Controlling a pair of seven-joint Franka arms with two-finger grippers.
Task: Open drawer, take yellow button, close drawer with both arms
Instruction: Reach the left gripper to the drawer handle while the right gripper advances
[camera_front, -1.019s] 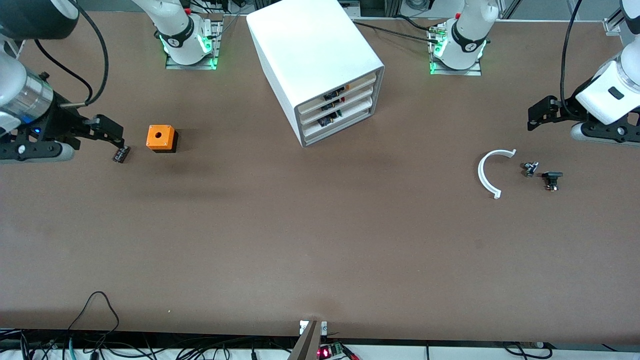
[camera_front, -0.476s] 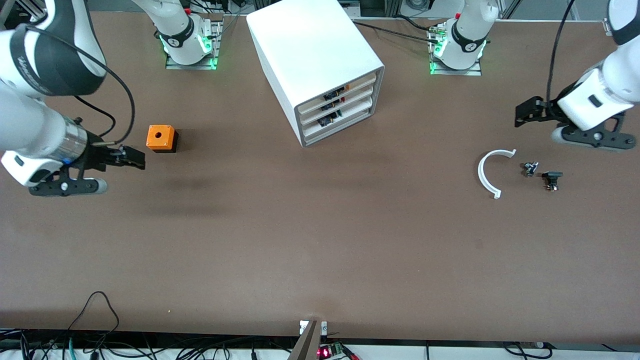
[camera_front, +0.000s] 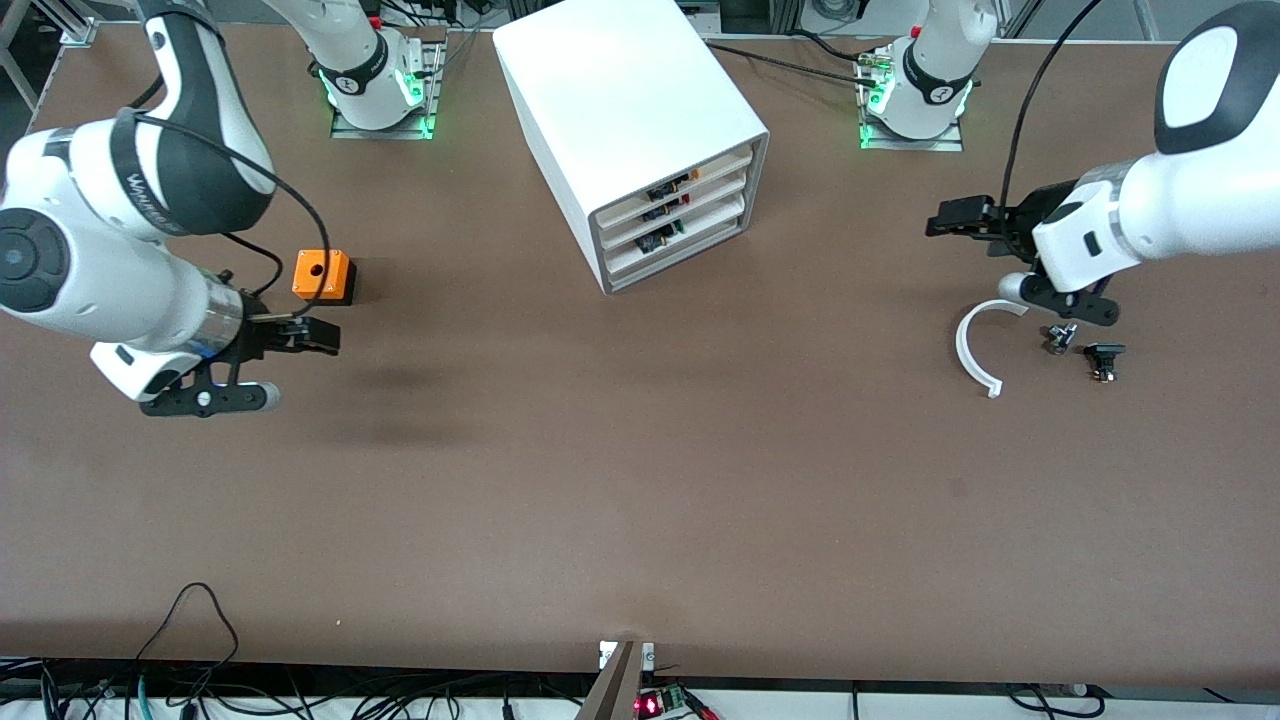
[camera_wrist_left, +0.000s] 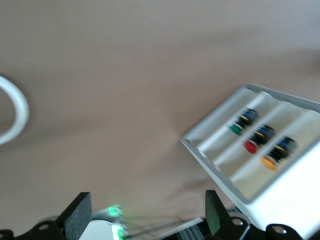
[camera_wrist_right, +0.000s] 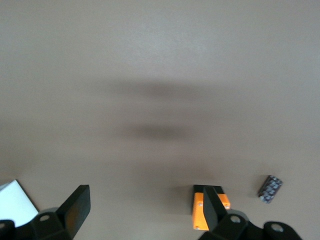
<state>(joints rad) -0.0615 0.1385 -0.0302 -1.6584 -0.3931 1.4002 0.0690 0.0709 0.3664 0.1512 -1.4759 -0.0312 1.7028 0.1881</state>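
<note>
The white cabinet (camera_front: 630, 110) stands at the middle of the table between the arm bases. Its drawers are open at the front. The topmost drawer (camera_front: 718, 163) holds the orange-yellow button (camera_front: 693, 176). The left wrist view shows the drawer (camera_wrist_left: 245, 176) and the button (camera_wrist_left: 270, 162) in it. My left gripper (camera_front: 945, 222) is open and empty over the table between the cabinet and the white ring; its jaws stand wide apart in the left wrist view (camera_wrist_left: 146, 215). My right gripper (camera_front: 320, 338) is open and empty over the table beside the orange cube (camera_front: 322, 275), also seen in the right wrist view (camera_wrist_right: 144, 207).
A white open ring (camera_front: 972, 350) and two small black parts (camera_front: 1060, 337) (camera_front: 1103, 358) lie toward the left arm's end. The lower drawers hold a red button (camera_wrist_left: 251, 146) and a green button (camera_wrist_left: 235, 129). A small black part (camera_wrist_right: 270, 188) lies by the orange cube (camera_wrist_right: 198, 212).
Both arms have swung in from the table's ends toward the middle. The left gripper now hangs closer to the cabinet. The right gripper has moved lower beside the orange cube.
</note>
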